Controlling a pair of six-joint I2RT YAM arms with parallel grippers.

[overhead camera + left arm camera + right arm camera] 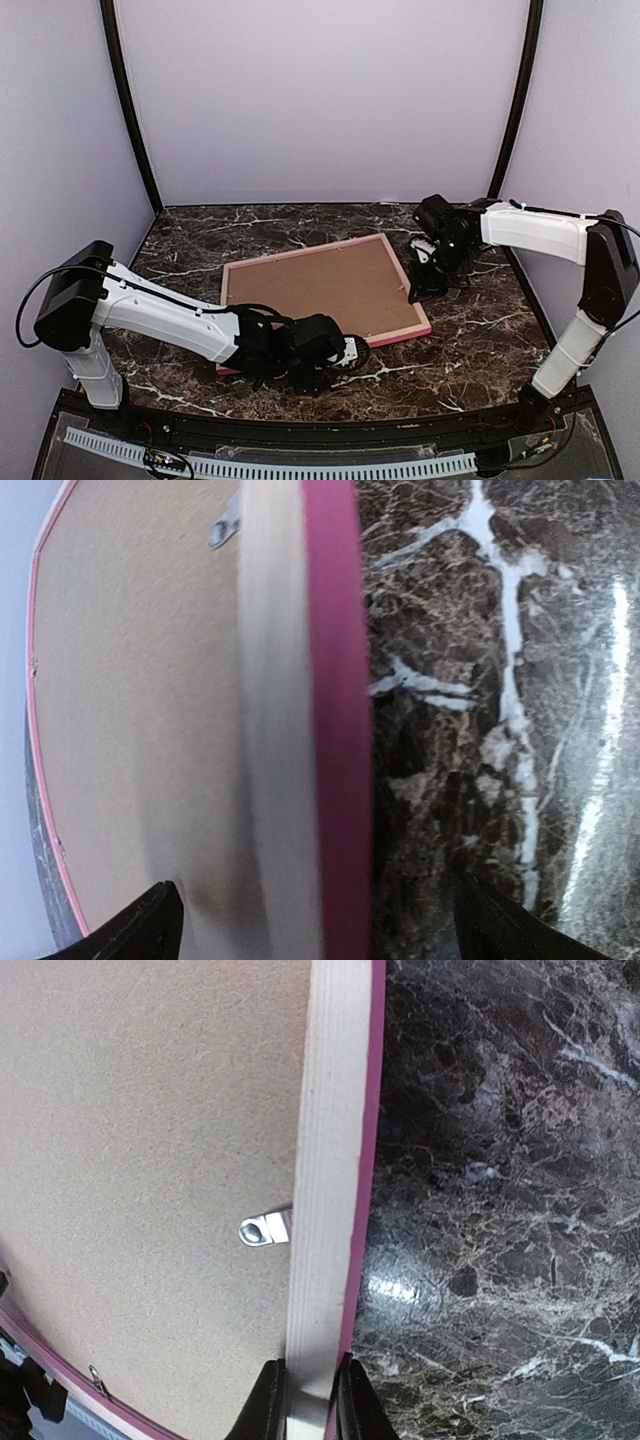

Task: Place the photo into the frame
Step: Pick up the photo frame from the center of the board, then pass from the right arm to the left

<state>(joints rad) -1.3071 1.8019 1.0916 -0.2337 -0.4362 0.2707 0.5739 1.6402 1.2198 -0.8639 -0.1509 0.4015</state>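
Observation:
The frame (390,338) lies face down on the marble table, peach-wood back up and pink edge showing. A brown backing board (320,285) fills it. The photo is hidden. My right gripper (418,288) is at the frame's right side. In the right wrist view it (305,1400) is shut on the frame's rail (325,1160). My left gripper (348,352) is at the frame's near edge. In the left wrist view it (320,940) is open, with one finger on each side of the frame's edge (335,730), not touching it.
A small metal tab (265,1228) on the rail lies over the backing board; another shows in the left wrist view (225,528). Dark marble table (480,330) surrounds the frame. Pale walls enclose the back and sides.

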